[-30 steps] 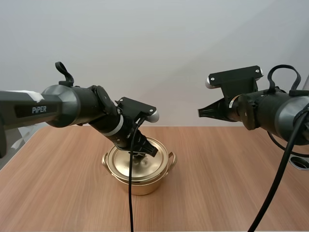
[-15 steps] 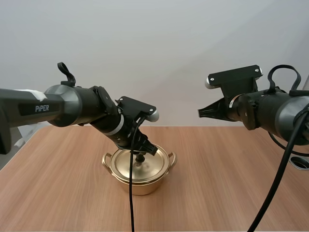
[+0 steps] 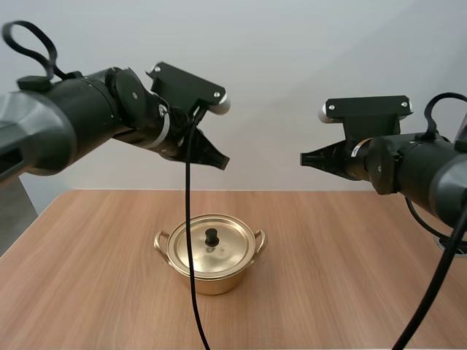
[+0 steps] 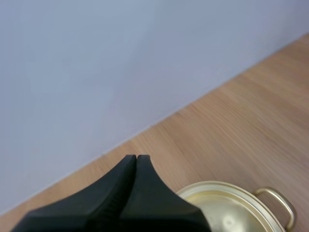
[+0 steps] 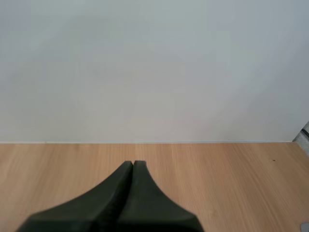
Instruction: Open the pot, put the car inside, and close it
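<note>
A small gold pot [image 3: 210, 271] stands in the middle of the wooden table, its gold lid [image 3: 211, 249] seated on it with a black knob [image 3: 211, 236] on top. My left gripper [image 3: 223, 162] is shut on nothing and hangs well above the pot, a little behind it; its wrist view has the fingers as one dark wedge [image 4: 136, 158] above the pot's rim and a side handle [image 4: 277, 203]. My right gripper [image 3: 303, 160] is shut and empty, raised over the right half of the table, and its closed tips [image 5: 133, 164] point at bare wood.
The wooden table [image 3: 350, 277] runs wide on both sides of the pot. A plain pale wall stands behind its far edge. A dark round object [image 3: 454, 246] sits at the table's far right edge.
My left gripper has let go of the lid knob and risen from the pot to high above it. The lid stays on the pot. The right gripper has barely moved.
</note>
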Motion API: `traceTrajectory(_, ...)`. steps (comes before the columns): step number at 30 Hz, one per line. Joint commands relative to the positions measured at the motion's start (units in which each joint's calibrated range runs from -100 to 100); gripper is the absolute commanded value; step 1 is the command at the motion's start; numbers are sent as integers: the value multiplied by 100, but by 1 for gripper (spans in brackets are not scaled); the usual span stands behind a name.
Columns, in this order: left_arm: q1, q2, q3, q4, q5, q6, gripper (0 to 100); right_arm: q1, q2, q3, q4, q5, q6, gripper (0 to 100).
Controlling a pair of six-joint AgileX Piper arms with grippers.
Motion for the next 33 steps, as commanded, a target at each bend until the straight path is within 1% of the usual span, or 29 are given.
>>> traceTrajectory(1,1,-720,-6,172,-186,-32,0,-2,-264,-5,370,-2,5,0)
traceTrajectory(4,1,-1287,-6,173,-186,-171,0,-2,-585,-5,400,18,-44,0)
traceTrajectory(6,1,-1600,-6,458,-108,-637,0,-2,-798,-5,400,78,-44,0)
traceTrajectory(8,1,-1877,-6,932,-81,-1482,0,-2,-1010,-5,400,157,-59,0)
traceTrajectory(12,1,-2299,21,2326,-183,-3187,0,-2,-1409,-5,400,579,-332,0)
traceTrajectory(13,1,-2391,92,2597,-206,-3497,0,-2,-1493,-5,400,686,-346,0)
traceTrajectory(14,1,-2482,176,2755,-260,-3637,0,-2,-1555,-5,410,750,-346,0)
traceTrajectory(17,1,-2813,697,2849,-540,-3780,0,-2,-1747,-5,458,877,-346,0)
traceTrajectory(23,1,-3380,2328,2849,-1267,-4133,0,-2,-1877,11,584,1490,-368,0)
traceTrajectory(26,1,-3560,2846,2849,-1529,-4241,0,-2,-1922,162,671,1542,-644,0)
traceTrajectory(29,1,-3734,3026,2895,-1624,-4251,0,-2,-2300,585,833,1432,-795,0)
traceTrajectory(33,1,-3913,3026,2897,-912,-4403,0,-2,-2971,1344,833,1268,-1119,0)
